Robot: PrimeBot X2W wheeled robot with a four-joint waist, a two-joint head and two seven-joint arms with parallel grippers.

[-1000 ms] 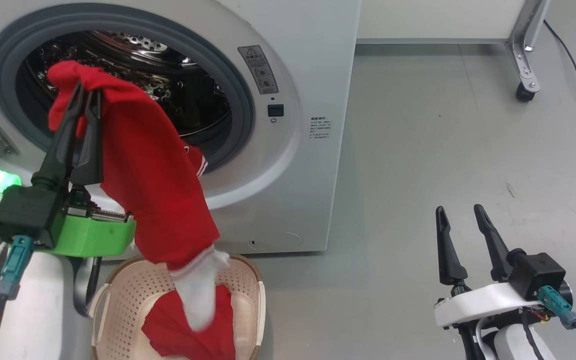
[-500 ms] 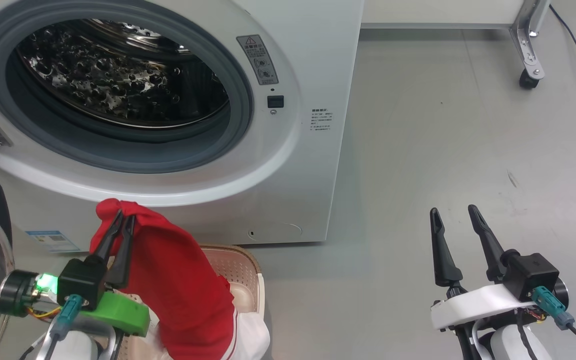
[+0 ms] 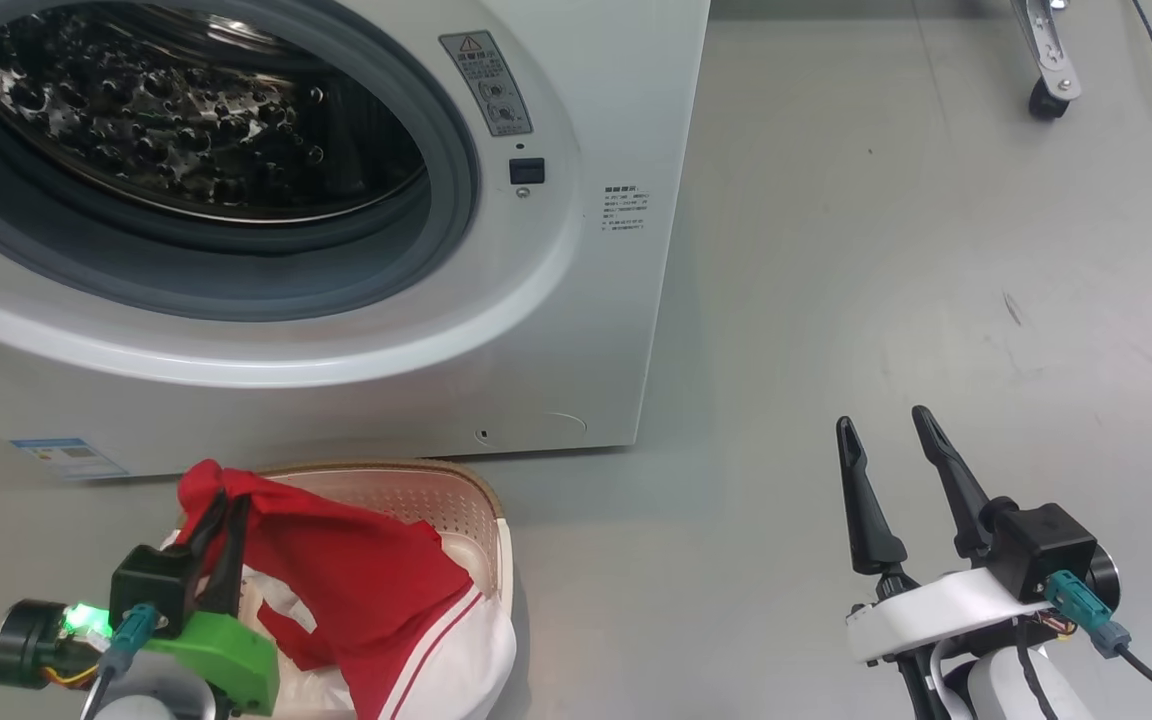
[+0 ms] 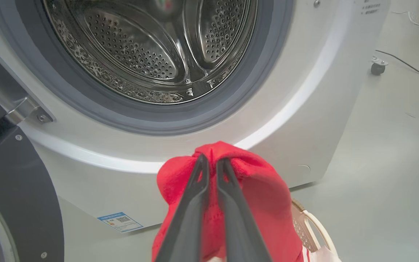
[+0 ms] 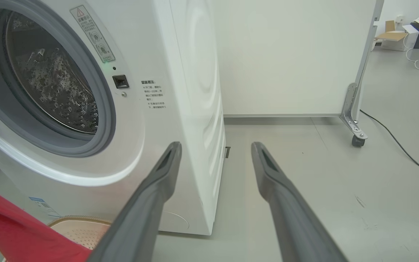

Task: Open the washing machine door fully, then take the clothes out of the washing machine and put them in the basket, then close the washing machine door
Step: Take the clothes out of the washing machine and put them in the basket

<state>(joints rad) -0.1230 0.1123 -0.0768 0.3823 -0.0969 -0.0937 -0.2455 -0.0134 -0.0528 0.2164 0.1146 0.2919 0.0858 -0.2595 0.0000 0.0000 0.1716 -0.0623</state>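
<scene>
The left gripper (image 3: 228,505) is pinching a bunched fold of the red clothes (image 3: 366,580) with its jaws closed, holding it low over the basket (image 3: 471,500), which is sitting on the floor just beside the front bottom edge of the washing machine (image 3: 576,330). The unloading step is ending, I judge: the drum (image 4: 151,54) is showing bare steel. Next the jaws need parting to drop the cloth. The right gripper (image 3: 882,418) is hanging open and empty, and the washing machine door (image 4: 16,189) is standing wide.

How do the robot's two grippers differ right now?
The left gripper is pinched shut on the red clothes over the basket; the right gripper stands open, holding nothing. The left gripper sits on a green mount, the right gripper on white. Both have two long dark fingers.
</scene>
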